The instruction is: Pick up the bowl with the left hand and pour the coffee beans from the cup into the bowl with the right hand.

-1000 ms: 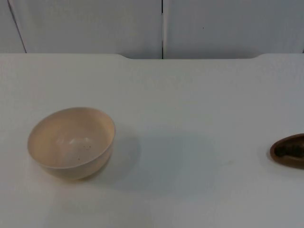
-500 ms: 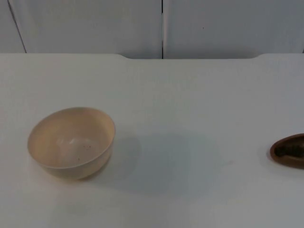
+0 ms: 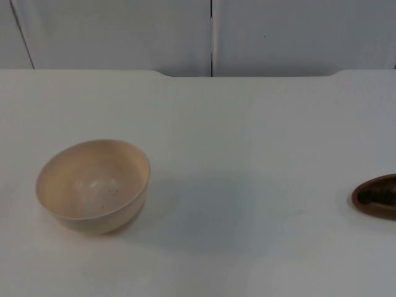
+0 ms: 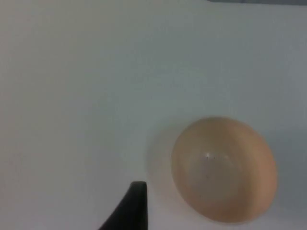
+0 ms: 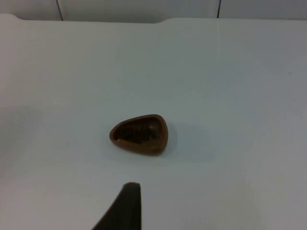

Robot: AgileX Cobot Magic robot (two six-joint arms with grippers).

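From the top, the bowl (image 3: pixel 93 185) stands upright on the white table (image 3: pixel 247 124), well apart from the brown cup (image 3: pixel 376 196) at the far side; the step in hand, as I judge it, is the left arm's approach, and it goes well if the fingers come down over the bowl's near rim rather than its middle.

At the left wrist, the left gripper (image 4: pixel 129 211) hangs above the table with the bowl just ahead and to one side; cream, smooth, apparently empty; whether its fingers are wide or narrow I cannot tell.

At the right wrist, the right gripper (image 5: pixel 122 208) waits, the cup ahead of it, dark inside, probably beans; its spread I cannot tell.
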